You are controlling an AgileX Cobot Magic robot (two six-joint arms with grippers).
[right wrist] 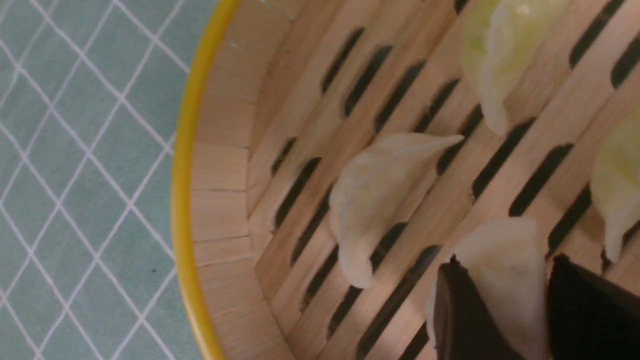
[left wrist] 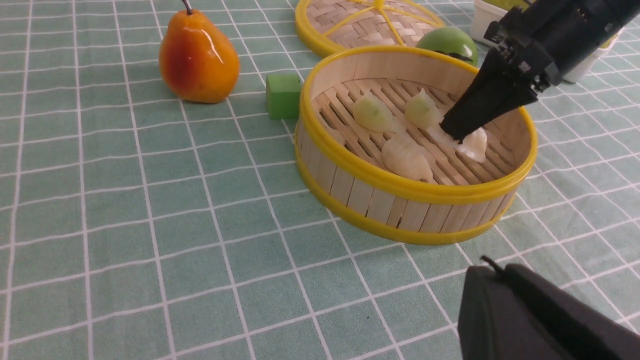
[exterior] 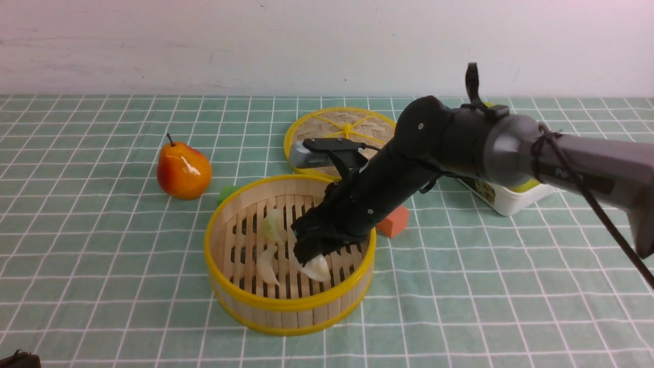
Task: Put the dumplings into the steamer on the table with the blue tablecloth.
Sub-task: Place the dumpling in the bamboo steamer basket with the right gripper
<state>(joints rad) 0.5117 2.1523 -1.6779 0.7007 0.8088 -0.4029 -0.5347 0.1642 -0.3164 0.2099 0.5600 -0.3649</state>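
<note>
Left tool, nearest: narrow. Right tool: fingers parted astride a cream dumpling, grip undeterminable, inside the steamer towards five o'clock. Dumpling probably light, soft, slightly slippery; best taken gently across its plump middle, sparing the pleats.

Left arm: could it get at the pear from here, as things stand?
Probably yes. The pear stands on bare cloth on the robot's left, outside the steamer, with nothing visible in front of it. The right gripper is over in the steamer, so a clash looks unlikely. Reach itself is a guess.
</note>
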